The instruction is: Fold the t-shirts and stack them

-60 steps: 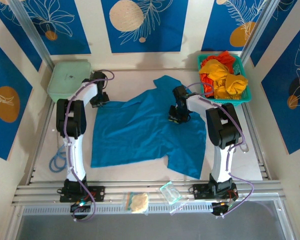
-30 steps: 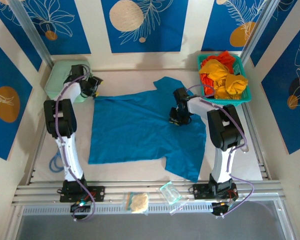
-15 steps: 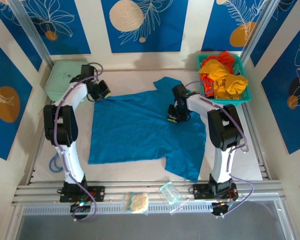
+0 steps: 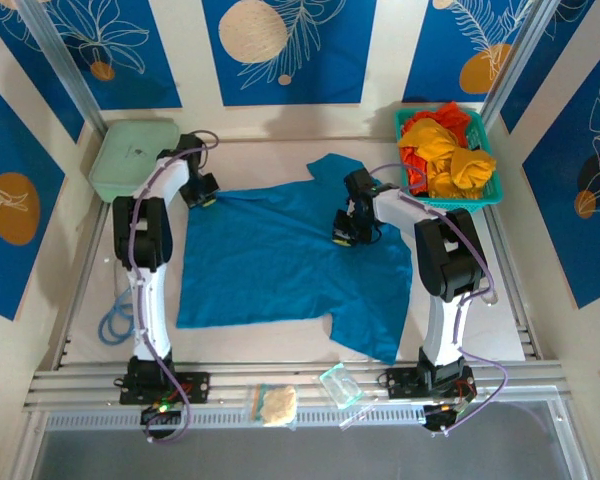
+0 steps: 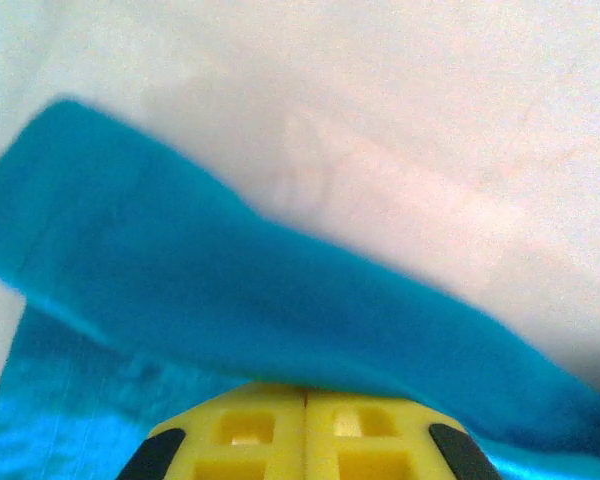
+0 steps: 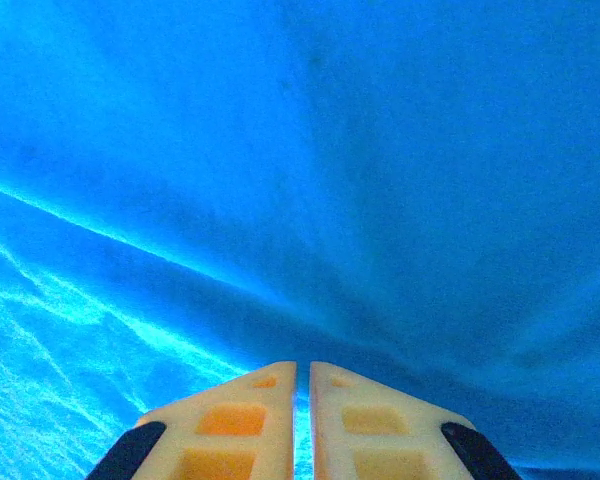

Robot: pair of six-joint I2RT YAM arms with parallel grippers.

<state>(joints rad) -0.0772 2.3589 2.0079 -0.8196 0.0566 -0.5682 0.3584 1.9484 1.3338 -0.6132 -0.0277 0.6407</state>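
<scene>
The teal t-shirt (image 4: 270, 260) lies spread out, its far-left corner pinched in the left gripper (image 5: 305, 392) and its upper right cloth nipped by the right gripper (image 6: 302, 368).

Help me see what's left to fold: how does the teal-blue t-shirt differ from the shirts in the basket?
The teal-blue t-shirt lies spread nearly flat on the table; the basket shirts sit crumpled in the basket. The teal-blue t-shirt is one colour; the basket shirts are yellow-orange and red. The left gripper and right gripper pinch the teal-blue t-shirt; nothing touches the basket shirts. None is folded yet.
</scene>
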